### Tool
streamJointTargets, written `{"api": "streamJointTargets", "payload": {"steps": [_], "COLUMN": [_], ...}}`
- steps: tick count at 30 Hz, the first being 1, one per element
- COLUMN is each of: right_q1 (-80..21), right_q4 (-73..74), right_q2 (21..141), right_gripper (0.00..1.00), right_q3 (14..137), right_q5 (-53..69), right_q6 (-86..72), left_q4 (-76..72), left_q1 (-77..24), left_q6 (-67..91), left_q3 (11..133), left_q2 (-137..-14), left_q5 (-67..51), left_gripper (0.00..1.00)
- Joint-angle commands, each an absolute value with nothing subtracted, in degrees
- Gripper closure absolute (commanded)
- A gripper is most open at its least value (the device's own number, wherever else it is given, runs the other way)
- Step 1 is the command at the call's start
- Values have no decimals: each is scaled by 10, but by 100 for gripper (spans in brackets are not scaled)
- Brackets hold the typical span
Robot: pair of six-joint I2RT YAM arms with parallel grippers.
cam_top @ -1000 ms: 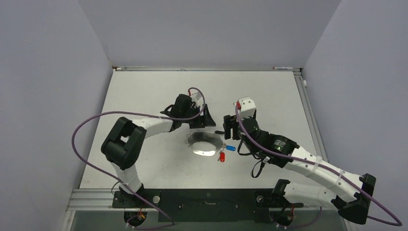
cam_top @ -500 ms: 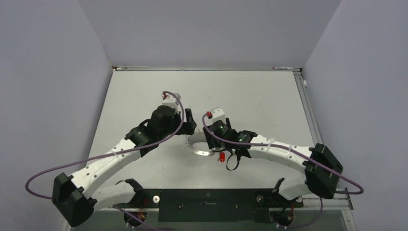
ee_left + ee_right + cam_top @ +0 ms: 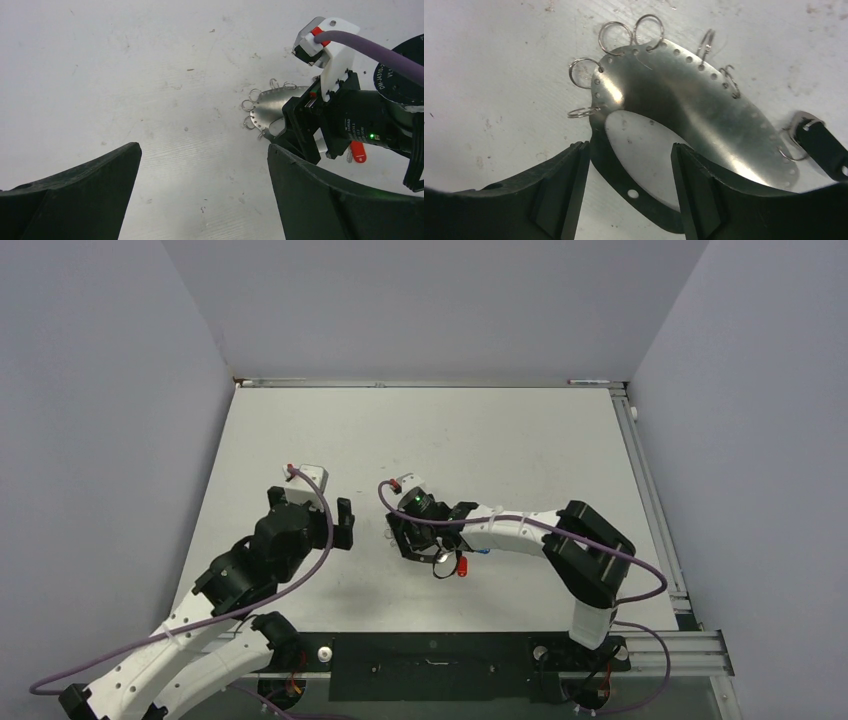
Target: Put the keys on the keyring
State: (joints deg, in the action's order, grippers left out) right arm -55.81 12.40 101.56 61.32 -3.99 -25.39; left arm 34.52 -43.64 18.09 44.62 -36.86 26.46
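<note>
My keyring (image 3: pixel 684 95) is no plain loop. It is a flat, mirror-bright metal plate, an oval band round a cut-out, with small holes punched along its rim and small wire rings (image 3: pixel 614 36) threaded through some of them. It lies on the matt white table (image 3: pixel 125 60), which is scuffed and speckled, near the middle of the overhead view.

My right gripper (image 3: pixel 629 146) hangs over the plate's lower left part. Its black fingers stand apart with the shadowed band between them (whether a pad touches the metal I cannot tell). The black key (image 3: pixel 824 147), with its smooth plastic head, lies at the right edge of that wrist view with a wire ring at its head. The red key (image 3: pixel 461 566) lies just below and right of the plate. My left gripper (image 3: pixel 202 146) holds its broad black fingers spread wide over bare table, with nothing between them.

Half a second ago my left gripper was at the plate's upper left edge. It has drawn back to the left, well apart from the plate, and its fingers are wider. My right gripper has slid leftwards across the plate. The red key stays put.
</note>
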Motion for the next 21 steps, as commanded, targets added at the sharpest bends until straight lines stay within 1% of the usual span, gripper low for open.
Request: {"api": "streamJointTargets", "payload": {"steps": [1,7,12,16,21], "right_q1": [-557,-564,-598,-634,-616], "right_q4": [86,47,-58,-46,-22], "right_q2": [1051,1074,1079,1088,1066], "right_gripper": [39,41,42,42,42], "right_q3": [653,636,610,648,656], "right_q5": [17,121,243,261,245], "right_q6": [-262,-282,-330,-300,-278], "left_q4": [338,295,282,281,282], "left_q1": [-414,-376,-349,-331,-328], "left_q6": [138,122,116,116,114], "left_q3": [441,411,401,402,403], "left_q2": [-379,-341,-314,-312,-312], "left_q5": [271,217,203,196,191], "left_gripper": [4,4,4,4,4]}}
